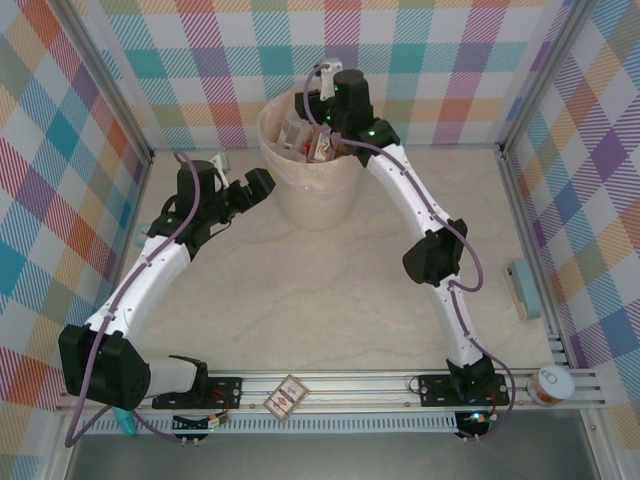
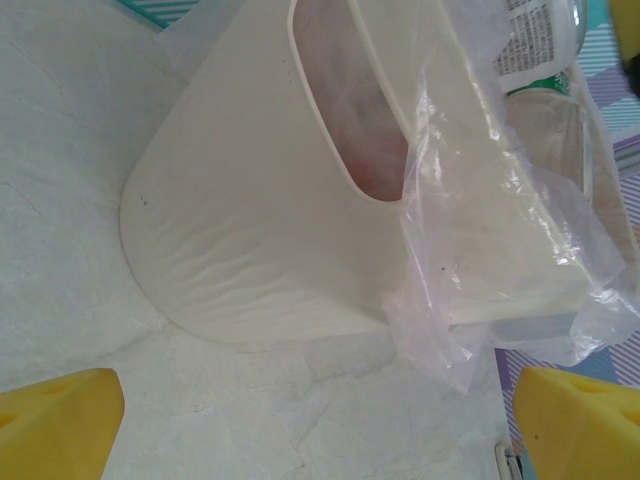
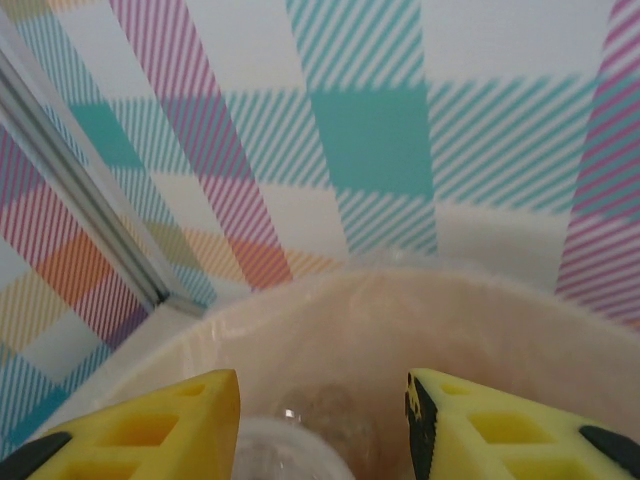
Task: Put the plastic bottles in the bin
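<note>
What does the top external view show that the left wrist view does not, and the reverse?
Top external, not left wrist: a white-lidded jar and a teal tube. Left wrist, not top external: the handle hole in the bin's side and the small print on a bottle label. Both: the bin, its plastic liner and the pale table.

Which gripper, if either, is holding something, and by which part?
The left gripper holds nothing, jaws open beside the bin. The right gripper, over the bin: cannot be told; a clear bottle shows low between its fingers, contact unseen.
</note>
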You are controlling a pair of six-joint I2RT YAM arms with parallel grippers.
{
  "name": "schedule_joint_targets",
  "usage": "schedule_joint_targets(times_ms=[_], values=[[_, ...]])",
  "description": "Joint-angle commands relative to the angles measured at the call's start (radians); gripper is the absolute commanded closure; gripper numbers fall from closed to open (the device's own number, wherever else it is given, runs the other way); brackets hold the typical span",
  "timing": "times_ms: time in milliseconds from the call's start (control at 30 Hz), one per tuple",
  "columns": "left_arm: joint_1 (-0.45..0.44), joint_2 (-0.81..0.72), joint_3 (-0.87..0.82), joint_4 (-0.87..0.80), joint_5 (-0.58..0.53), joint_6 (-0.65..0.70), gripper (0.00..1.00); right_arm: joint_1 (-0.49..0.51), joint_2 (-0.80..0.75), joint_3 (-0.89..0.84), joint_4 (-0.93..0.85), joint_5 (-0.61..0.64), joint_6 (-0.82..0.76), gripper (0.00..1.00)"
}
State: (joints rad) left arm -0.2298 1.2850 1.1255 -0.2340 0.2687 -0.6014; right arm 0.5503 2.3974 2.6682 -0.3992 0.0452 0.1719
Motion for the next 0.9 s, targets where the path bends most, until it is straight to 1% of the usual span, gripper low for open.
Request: schedule_joint_targets(times_ms=[0, 133, 167, 200, 267, 333, 367, 433, 467, 567, 600, 667, 733, 800, 867], values=[[0.014, -0.033, -0.010, -0.009, -0.006, 0.030, 0.01, 0.013, -0.001, 0.003, -0.008, -0.025, 0.005, 0.52], [0.017, -0.035, 0.010, -0.034, -0.049, 0.079, 0.00, 0.013, -0.040, 0.029, -0.013, -0.005, -0.028, 0.51], [0.018, -0.039, 0.014, -0.036, -0.080, 0.103, 0.00, 0.014, -0.061, 0.030, -0.023, 0.007, -0.036, 0.50], [0.022, -0.043, 0.015, -0.075, -0.124, 0.131, 0.00, 0.014, -0.085, 0.029, -0.036, 0.021, -0.045, 0.48], [0.034, -0.054, 0.009, -0.099, -0.226, 0.181, 0.00, 0.012, -0.139, 0.009, -0.065, 0.049, -0.066, 0.40], [0.045, -0.067, -0.014, -0.105, -0.346, 0.225, 0.00, 0.005, -0.198, -0.041, -0.109, 0.080, -0.082, 0.27], [0.058, -0.074, -0.032, -0.100, -0.405, 0.238, 0.00, -0.004, -0.243, -0.087, -0.128, 0.100, -0.085, 0.19], [0.071, -0.089, -0.081, -0.082, -0.499, 0.261, 0.00, -0.019, -0.352, -0.225, -0.136, 0.139, -0.099, 0.04], [0.074, -0.095, -0.108, -0.072, -0.558, 0.277, 0.00, -0.028, -0.417, -0.332, -0.126, 0.161, -0.107, 0.01], [0.080, -0.104, -0.197, -0.053, -0.695, 0.320, 0.00, -0.071, -0.614, -0.684, -0.044, 0.228, -0.128, 0.01], [0.084, -0.107, -0.230, 0.000, -0.725, 0.329, 0.00, -0.095, -0.681, -0.809, -0.015, 0.239, -0.122, 0.01], [0.092, -0.103, -0.292, 0.063, -0.753, 0.347, 0.00, -0.153, -0.806, -1.039, 0.046, 0.223, -0.086, 0.01], [0.101, -0.094, -0.345, 0.117, -0.775, 0.360, 0.00, -0.217, -0.926, -1.275, 0.145, 0.222, -0.063, 0.01], [0.106, -0.080, -0.400, 0.199, -0.789, 0.395, 0.00, -0.247, -1.013, -1.490, 0.254, 0.279, -0.125, 0.01], [0.113, -0.061, -0.440, 0.262, -0.788, 0.419, 0.00, -0.264, -1.060, -1.640, 0.306, 0.335, -0.148, 0.01]])
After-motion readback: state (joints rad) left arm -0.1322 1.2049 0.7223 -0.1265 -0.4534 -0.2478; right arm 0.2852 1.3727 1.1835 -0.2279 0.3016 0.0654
